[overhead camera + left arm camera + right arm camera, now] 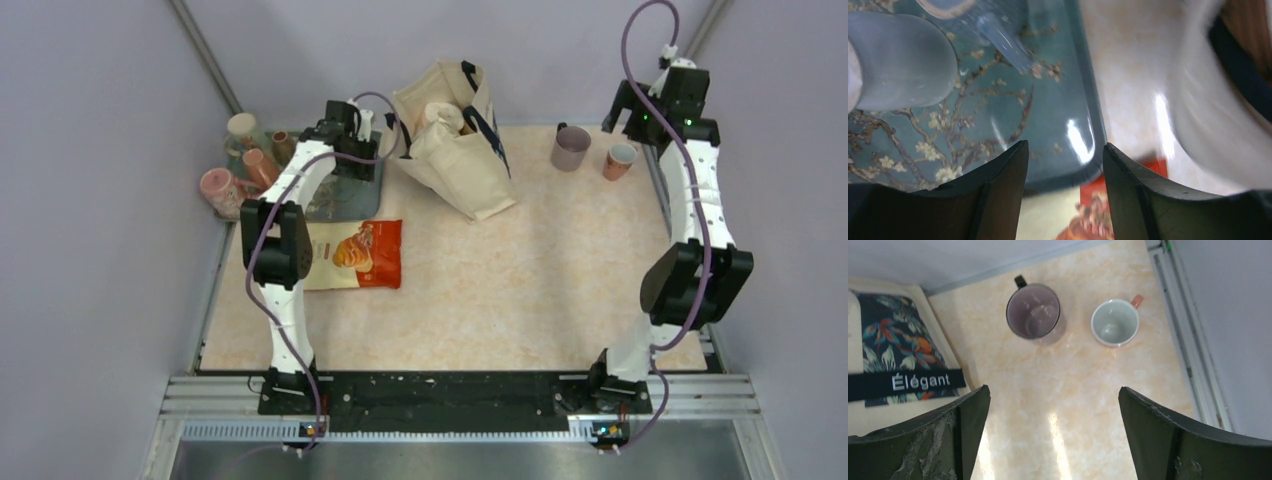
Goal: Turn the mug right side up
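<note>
Several mugs cluster at the back left on the tray: a cream one (241, 128), a small brown one (283, 146) and two pink ones (260, 166) (217, 190) that seem to lie tilted. I cannot tell which is upside down. My left gripper (355, 163) hangs open and empty over the floral tray (340, 198); in the left wrist view it (1065, 150) is above the tray's corner (1083, 165), with a blurred grey-blue mug-like shape (898, 60) at the upper left. My right gripper (640, 115) (1054, 395) is open and empty above a purple mug (1033, 310) and an orange-handled mug (1114, 322), both upright.
A cream tote bag (455, 140) stands at the back middle, its "Élégant" label in the right wrist view (908, 381). A red snack bag (355, 253) lies in front of the tray. Grey walls close in the table at the left, back and right.
</note>
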Robot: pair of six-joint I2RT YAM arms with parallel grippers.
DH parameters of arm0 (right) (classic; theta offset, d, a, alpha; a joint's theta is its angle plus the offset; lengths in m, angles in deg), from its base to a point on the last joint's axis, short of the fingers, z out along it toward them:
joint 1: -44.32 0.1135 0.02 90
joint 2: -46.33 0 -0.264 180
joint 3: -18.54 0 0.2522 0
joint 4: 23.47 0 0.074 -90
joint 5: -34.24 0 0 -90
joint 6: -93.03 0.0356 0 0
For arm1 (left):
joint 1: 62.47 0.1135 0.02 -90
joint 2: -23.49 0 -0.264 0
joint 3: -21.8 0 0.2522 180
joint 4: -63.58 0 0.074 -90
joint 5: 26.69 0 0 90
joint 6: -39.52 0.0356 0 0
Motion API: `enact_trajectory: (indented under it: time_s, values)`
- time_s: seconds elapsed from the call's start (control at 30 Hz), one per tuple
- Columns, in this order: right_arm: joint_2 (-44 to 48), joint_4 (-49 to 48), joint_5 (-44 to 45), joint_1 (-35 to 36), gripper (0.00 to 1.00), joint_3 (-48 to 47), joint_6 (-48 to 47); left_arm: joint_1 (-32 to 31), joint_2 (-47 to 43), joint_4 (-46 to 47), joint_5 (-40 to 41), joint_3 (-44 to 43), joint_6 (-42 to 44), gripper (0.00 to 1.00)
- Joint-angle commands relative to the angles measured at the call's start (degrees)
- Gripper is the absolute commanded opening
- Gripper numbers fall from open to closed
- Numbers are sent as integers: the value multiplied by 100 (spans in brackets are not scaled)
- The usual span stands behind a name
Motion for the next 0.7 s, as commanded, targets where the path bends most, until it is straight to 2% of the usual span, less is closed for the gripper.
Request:
enact_trajectory:
  time_s: [0.0, 0.13, 0.33, 0.47, 0.67]
  values:
    - [882, -964, -365, 153, 99, 1069, 18, 120, 442, 1112, 1117, -508, -1248, 61]
    - [1334, -1173, -504, 167, 99, 1557, -17, 120, 804, 1522, 1624, -703, -1583, 61]
    - [1836, -1458, -590, 167, 99, 2087, -150, 127, 1611, 1297, 1243, -1553, -1683, 59]
    - [1967, -1458, -526, 167, 99, 2136, -263, 133, 1878, 1212, 1245, -1821, -1674, 57]
    - [2065, -1465, -640, 167, 99, 2193, -255, 200, 2097, 1121, 1373, -1979, -1693, 45]
